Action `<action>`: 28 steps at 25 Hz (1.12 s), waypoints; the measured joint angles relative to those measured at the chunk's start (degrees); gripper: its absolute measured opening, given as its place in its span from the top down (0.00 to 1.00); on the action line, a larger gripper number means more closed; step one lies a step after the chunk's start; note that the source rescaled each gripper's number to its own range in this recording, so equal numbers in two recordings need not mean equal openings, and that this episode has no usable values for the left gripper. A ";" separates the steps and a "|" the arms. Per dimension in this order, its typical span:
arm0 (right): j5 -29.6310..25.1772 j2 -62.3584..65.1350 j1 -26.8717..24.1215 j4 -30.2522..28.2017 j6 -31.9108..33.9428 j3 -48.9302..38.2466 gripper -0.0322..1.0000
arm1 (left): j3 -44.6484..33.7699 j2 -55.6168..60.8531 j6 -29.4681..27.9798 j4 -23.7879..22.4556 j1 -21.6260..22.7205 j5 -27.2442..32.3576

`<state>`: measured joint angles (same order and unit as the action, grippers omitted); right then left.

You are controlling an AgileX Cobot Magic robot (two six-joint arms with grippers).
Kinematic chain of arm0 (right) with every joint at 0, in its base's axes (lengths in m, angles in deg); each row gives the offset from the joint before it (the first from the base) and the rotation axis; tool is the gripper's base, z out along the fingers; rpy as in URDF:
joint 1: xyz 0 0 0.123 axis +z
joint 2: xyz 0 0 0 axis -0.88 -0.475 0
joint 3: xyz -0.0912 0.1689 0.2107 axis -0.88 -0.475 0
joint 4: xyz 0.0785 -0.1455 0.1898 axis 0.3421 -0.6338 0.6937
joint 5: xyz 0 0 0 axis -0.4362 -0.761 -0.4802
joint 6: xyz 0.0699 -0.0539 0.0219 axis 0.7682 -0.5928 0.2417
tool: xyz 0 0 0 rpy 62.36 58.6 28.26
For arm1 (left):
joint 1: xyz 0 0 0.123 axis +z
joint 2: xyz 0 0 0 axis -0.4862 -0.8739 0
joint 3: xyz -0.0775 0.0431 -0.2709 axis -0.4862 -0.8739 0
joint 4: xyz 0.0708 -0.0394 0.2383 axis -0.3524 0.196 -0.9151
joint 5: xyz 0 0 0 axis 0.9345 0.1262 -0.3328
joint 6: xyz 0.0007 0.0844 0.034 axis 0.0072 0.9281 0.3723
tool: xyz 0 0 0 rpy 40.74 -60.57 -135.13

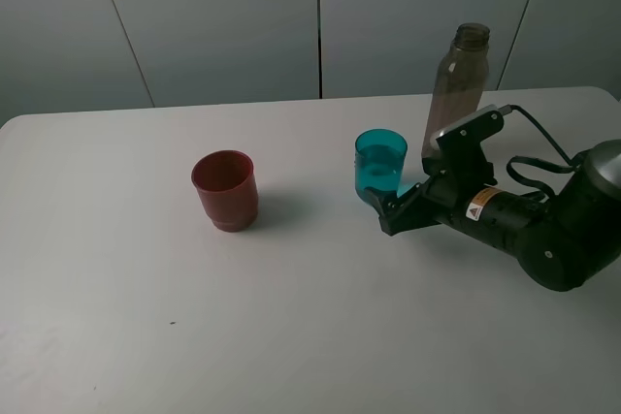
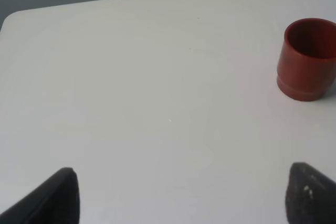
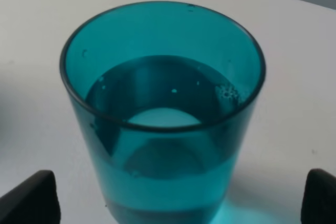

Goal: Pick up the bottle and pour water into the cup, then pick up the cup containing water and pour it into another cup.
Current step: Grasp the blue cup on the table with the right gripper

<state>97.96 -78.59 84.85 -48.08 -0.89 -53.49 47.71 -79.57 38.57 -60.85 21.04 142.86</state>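
Observation:
The teal-blue cup [image 1: 380,164] stands upright right of the table's middle, about half full of water. In the right wrist view the cup [image 3: 163,114] fills the frame. My right gripper [image 1: 381,208] is low at the cup's near right side and open. Its fingertips [image 3: 29,199] flank the cup's base without touching it. The smoky bottle [image 1: 456,89] stands upright just behind the right arm. The red cup [image 1: 224,191] stands upright to the left. It also shows in the left wrist view as the red cup [image 2: 307,59], well ahead of my open, empty left gripper [image 2: 184,198].
The white table [image 1: 310,336] carries only these three things. A black cable [image 1: 543,143] loops over the right arm near the bottle. A grey panelled wall runs behind the table's far edge. The left arm does not show in the exterior high view.

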 joint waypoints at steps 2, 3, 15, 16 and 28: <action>1.21 -0.55 0.00 -0.56 0.00 0.70 0.00 | 0.00 0.00 0.00 0.00 0.00 0.00; 2.21 -0.98 0.00 -0.56 0.05 0.94 0.00 | 0.00 0.00 0.00 0.00 0.00 0.00; 7.17 -6.15 0.00 -0.45 0.15 2.34 0.00 | 0.00 0.00 0.00 0.00 0.00 0.00; 7.29 -6.46 0.00 -0.32 0.15 2.81 0.00 | 0.00 0.00 0.00 0.00 0.00 0.00; 7.80 -8.30 0.00 -0.32 2.15 8.75 0.00 | 0.00 0.00 0.00 0.00 0.00 0.00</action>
<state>105.75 -86.88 84.85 -48.39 1.26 -44.74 47.71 -79.57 38.57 -60.85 21.04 142.86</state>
